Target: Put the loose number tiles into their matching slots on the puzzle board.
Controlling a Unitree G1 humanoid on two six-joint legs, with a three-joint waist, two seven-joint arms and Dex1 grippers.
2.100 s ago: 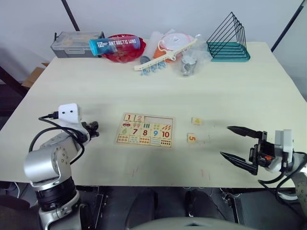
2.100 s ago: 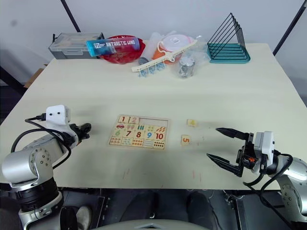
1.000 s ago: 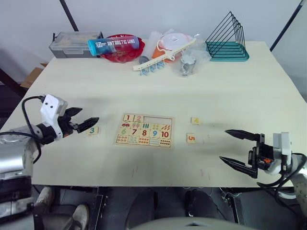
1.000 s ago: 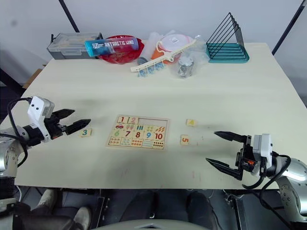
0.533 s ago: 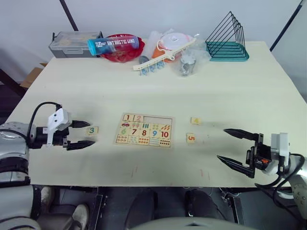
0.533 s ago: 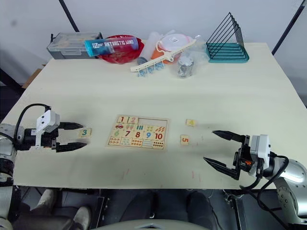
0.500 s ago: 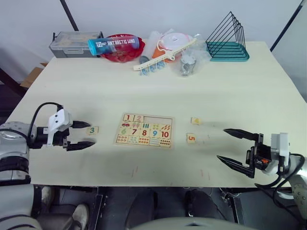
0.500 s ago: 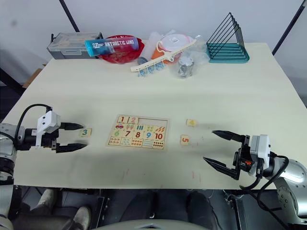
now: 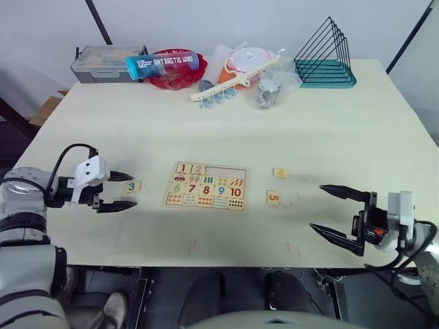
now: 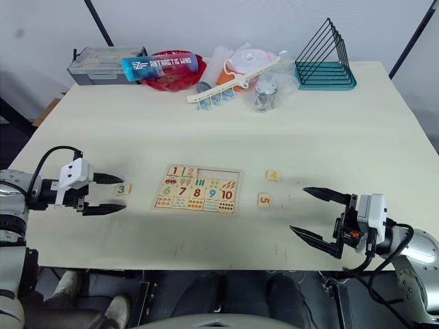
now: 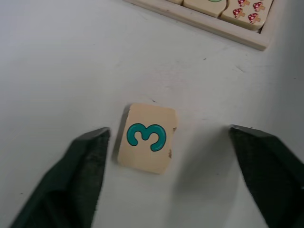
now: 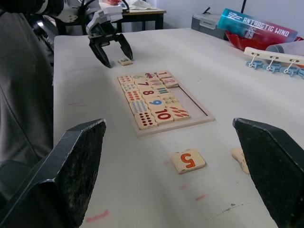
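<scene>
- Counting up the score on the puzzle board (image 9: 206,187): tiles 1 (image 9: 183,168) and 2 (image 9: 198,169) sit in the top row's first two slots, so two of five look done.
- Right of those two, the remaining slots (image 9: 228,172) show as one bare strip of plain wood, three places to fill.
- The 3 tile (image 9: 132,186) lies flat on the table (image 9: 329,123), off the board's left edge, just beside it.
- The left gripper (image 9: 124,190) hovers with its fingers spread wide on either side of that 3 tile; in the left wrist view one finger (image 11: 85,164) is close by the tile's edge, though whether it touches is hard to call.
- Off the board's right edge, the 5 tile (image 9: 274,197) rests near it, and a second loose tile (image 9: 280,173) lies a little farther back; its yellowish digit is probably a 4, too faint to be sure.
- The right gripper (image 9: 337,213) waits well right of the board, fingers gaping wide, holding nothing.
- My read: just under halfway, with the 3 the likely next pickup.
</scene>
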